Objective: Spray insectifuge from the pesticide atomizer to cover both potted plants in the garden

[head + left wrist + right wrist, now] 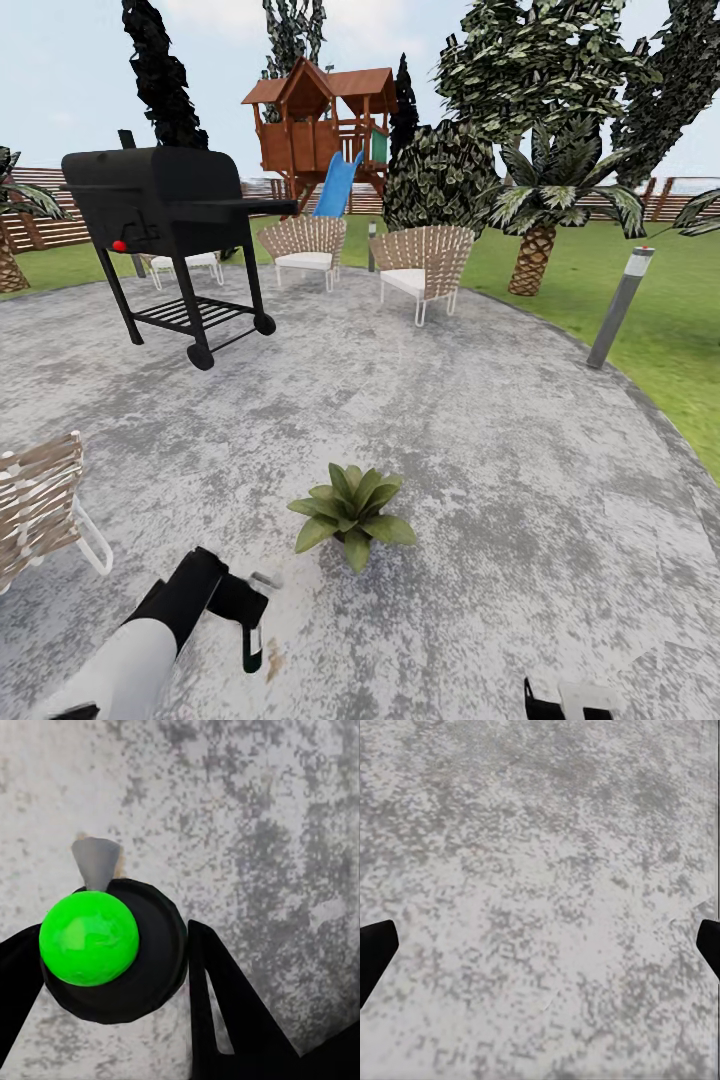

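Stone patio (480, 420), round and mottled grey, carries everything close at hand. One potted plant (350, 512) sits on it well in from the rim, a low rosette of broad green leaves, its pot hidden under them. Near it, the left gripper (243, 612) is clamped on the pesticide atomizer (253, 645), whose dark bottle hangs down from the fingers with the pale spray head above. In the left wrist view the black fingers (225, 1005) press on either side of the bottle's round dark body (150, 967), which is capped by a bright green dome, with the grey trigger head poking out beyond it over bare stone. The right gripper (540, 945) has its two fingertips wide apart over bare patio. Farther back stand a black grill (165, 215) and wicker chairs (425, 265), and a grey bollard lamp (620, 305) marks the patio's edge by the lawn.
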You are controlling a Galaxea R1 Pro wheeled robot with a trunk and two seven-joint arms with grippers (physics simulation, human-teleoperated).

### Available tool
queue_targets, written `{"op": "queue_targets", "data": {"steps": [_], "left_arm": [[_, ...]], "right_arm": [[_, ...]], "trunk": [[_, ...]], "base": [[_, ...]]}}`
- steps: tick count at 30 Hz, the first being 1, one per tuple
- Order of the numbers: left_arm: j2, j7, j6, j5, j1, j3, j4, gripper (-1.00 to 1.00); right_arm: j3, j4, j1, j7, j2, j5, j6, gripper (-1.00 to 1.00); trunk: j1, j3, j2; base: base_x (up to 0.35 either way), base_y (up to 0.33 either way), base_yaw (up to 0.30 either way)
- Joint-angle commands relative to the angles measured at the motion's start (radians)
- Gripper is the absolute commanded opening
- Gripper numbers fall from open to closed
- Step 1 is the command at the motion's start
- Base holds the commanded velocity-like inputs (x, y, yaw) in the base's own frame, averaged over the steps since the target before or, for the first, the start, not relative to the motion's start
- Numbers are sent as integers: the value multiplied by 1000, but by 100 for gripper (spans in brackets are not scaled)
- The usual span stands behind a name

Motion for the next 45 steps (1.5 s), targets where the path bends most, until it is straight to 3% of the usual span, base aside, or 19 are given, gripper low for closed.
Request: {"op": "queue_targets", "data": {"steps": [1, 3, 6, 10, 17, 30, 40, 43, 45], "left_arm": [[2, -30, 16, -7, -7, 5, -2, -100], [3, -66, 25, -16, -12, 1, -2, -100], [4, -106, 47, -68, -20, -16, -3, -100], [1, -116, 86, -102, -33, -21, -3, -100], [-1, -115, 87, -104, -32, -23, -3, -100], [0, -115, 87, -105, -33, -27, -2, -100], [-1, -116, 86, -103, -26, -27, -2, -100], [8, -120, 83, -106, -31, -29, -2, -100], [41, -136, 82, -132, -33, -42, -2, -100]], "right_arm": [[-5, 2, -1, -8, -1, 10, -3, 100], [-5, 2, 0, -9, -1, 10, -3, 100], [-6, 3, 1, -10, -1, 10, -4, 100], [-4, 3, 3, -7, 1, 10, -3, 100], [-4, 5, 3, -8, 2, 11, -3, 100], [-4, 4, 3, -8, 2, 11, -3, 100], [-4, 5, 2, -8, 4, 11, -3, 100], [-4, 5, 3, -8, 4, 11, -3, 100], [-4, 5, 3, -8, 4, 11, -3, 100]], "trunk": [[0, -1, 0], [0, -1, 0], [0, -1, 0], [0, -1, 0], [0, -1, 0], [0, -1, 0], [0, -1, 0], [0, -1, 0], [0, -1, 0]], "base": [[0, 0, 0], [0, 0, 0], [0, 0, 0], [115, 47, 0], [287, -112, 0], [28, -3, 0], [298, 17, 0], [258, -138, 0], [88, -41, 0]]}}
